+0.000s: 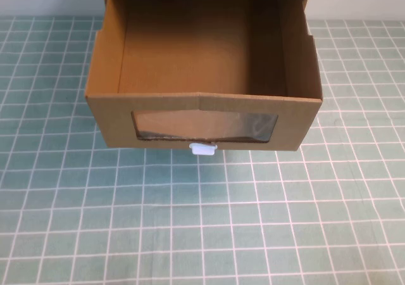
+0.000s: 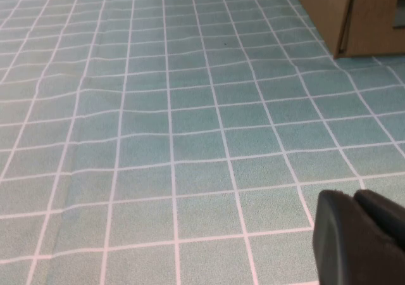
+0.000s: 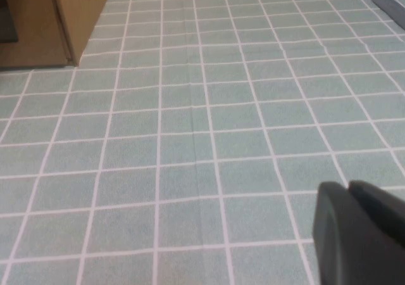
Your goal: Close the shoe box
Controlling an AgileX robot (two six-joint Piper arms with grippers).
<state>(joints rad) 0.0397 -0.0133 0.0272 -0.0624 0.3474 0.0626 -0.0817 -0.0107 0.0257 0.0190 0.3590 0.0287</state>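
The shoe box (image 1: 202, 57) is a brown cardboard drawer pulled out towards me, empty inside. Its front has a clear window (image 1: 205, 126) and a small white pull tab (image 1: 203, 149) just below it. A corner of the box shows in the left wrist view (image 2: 345, 16) and in the right wrist view (image 3: 60, 19). My left gripper (image 2: 355, 202) is shut and empty, high over the cloth, well short of the box. My right gripper (image 3: 348, 193) is shut and empty, also over the cloth away from the box. Neither gripper shows in the high view.
A green cloth with a white grid (image 1: 202, 221) covers the table in front of and beside the box. The box's outer sleeve is at the back, mostly out of view.
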